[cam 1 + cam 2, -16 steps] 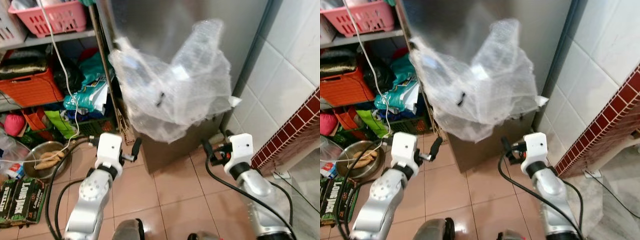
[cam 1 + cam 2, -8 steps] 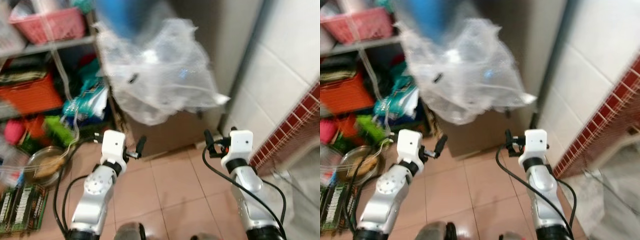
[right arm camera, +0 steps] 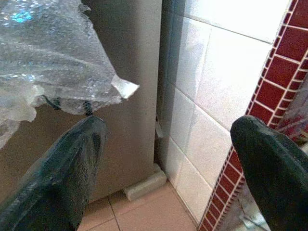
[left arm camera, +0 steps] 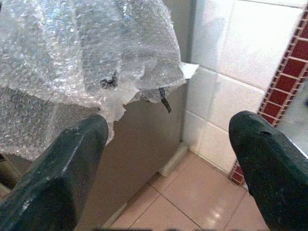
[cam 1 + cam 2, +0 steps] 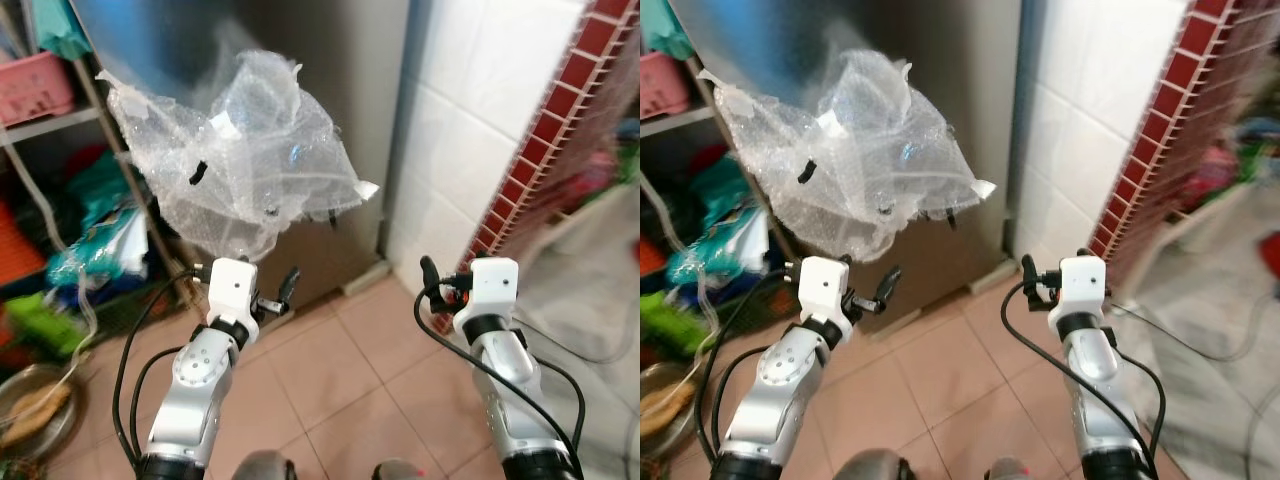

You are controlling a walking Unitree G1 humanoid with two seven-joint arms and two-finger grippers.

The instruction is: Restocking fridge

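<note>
Both the left hand (image 5: 284, 290) and right hand (image 5: 432, 283) hang spread and empty, apparently turning right, away from the bubble-wrap-draped fridge (image 5: 340, 60), during restocking

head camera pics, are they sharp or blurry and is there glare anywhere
Left eye view: the bubble wrap and left tool are fairly sharp, the shelf clutter and the far right edge smear. Right eye view: same blur, with a bright glint on the wrap. Left wrist view: crisp on the wrap, its fingers soft.
</note>
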